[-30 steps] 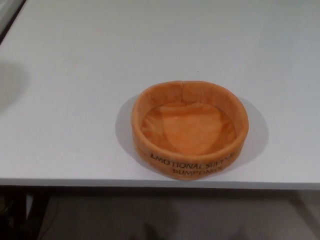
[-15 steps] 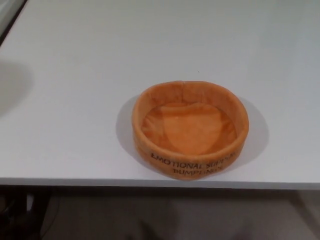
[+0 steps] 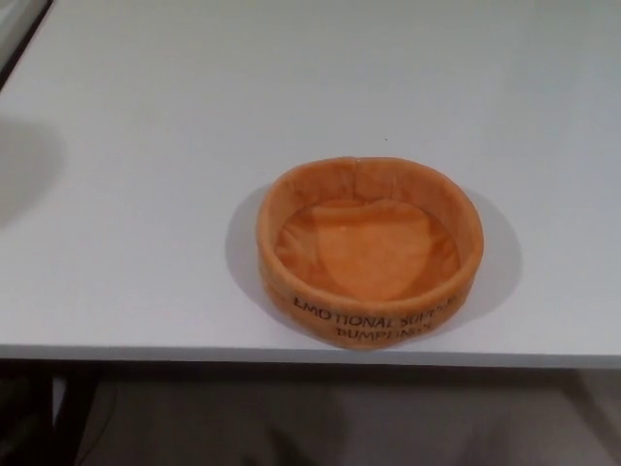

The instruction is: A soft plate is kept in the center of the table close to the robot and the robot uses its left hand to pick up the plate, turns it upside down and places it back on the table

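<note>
1. Head view: the orange soft plate [image 3: 369,250] sat open side up in the lower centre of the frame, close to the near edge of the white table [image 3: 146,194], probably so the left hand could reach it easily.
2. Neither hand showed, so their state could not be told.

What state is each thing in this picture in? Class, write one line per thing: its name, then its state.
soft plate: orange, right way up with its open side facing up, empty, resting near the table's front edge, untouched.
table: white, bearing only the plate.
left hand: not in view.
right hand: not in view.
</note>
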Robot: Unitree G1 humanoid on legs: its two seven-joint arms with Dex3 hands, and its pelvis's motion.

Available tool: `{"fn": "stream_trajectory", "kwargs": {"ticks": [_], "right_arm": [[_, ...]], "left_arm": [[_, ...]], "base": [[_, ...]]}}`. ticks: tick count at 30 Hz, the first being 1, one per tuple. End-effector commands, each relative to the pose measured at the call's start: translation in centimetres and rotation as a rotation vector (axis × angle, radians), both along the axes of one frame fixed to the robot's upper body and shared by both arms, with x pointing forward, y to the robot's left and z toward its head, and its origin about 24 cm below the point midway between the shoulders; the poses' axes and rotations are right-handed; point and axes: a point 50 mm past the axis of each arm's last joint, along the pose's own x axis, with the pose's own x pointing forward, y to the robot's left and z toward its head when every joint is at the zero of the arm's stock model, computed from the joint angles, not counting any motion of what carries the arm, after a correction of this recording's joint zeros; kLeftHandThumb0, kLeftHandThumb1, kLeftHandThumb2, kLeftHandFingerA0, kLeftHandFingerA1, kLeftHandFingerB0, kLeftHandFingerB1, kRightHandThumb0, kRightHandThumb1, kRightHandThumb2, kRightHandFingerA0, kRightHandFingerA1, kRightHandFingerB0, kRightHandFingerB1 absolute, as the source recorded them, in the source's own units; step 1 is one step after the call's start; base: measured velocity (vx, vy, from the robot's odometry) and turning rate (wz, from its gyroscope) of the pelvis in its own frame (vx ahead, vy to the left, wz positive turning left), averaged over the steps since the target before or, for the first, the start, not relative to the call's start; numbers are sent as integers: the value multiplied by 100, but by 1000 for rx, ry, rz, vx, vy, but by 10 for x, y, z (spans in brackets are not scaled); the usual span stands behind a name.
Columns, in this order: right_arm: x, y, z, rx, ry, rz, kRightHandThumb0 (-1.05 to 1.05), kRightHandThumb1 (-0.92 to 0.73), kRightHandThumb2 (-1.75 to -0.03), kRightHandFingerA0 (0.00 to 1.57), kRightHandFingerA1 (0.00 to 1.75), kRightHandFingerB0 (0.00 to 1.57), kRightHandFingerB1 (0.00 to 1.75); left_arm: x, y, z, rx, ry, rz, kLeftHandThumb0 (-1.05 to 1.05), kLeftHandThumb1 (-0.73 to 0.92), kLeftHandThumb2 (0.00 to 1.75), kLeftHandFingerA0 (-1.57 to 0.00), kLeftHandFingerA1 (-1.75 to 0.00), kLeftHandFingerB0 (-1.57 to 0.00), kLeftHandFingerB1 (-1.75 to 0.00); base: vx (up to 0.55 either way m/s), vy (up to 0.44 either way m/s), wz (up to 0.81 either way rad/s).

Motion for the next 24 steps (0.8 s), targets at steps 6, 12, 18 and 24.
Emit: {"fn": "stream_trajectory", "kwargs": {"ticks": [6, 12, 18, 24], "right_arm": [[0, -2, 1, 2, 3, 6, -85, -81, -79, 30, 45, 26, 36], [-1, -1, 0, -2, 6, -2, -80, -92, -70, 31, 41, 29, 33], [-1, -1, -1, -1, 7, 4, -86, -81, -81, 29, 45, 26, 37], [-1, -1, 0, -4, 14, 9, -88, -81, -82, 30, 45, 26, 36]], "left_arm": [[22, 3, 69, 124, -310, 28, -38, 39, 105, 0, -49, 0, -48], [53, -5, 122, 294, -524, -17, -93, 92, 70, -14, -33, -17, -27], [81, -20, 151, 392, -647, -55, -91, 91, 68, -18, -38, -17, -27], [111, -49, 173, 493, -730, -96, -98, 88, 68, -28, -35, -24, -30]], "base": [[0, 0, 0], [0, 0, 0], [0, 0, 0], [0, 0, 0]]}}
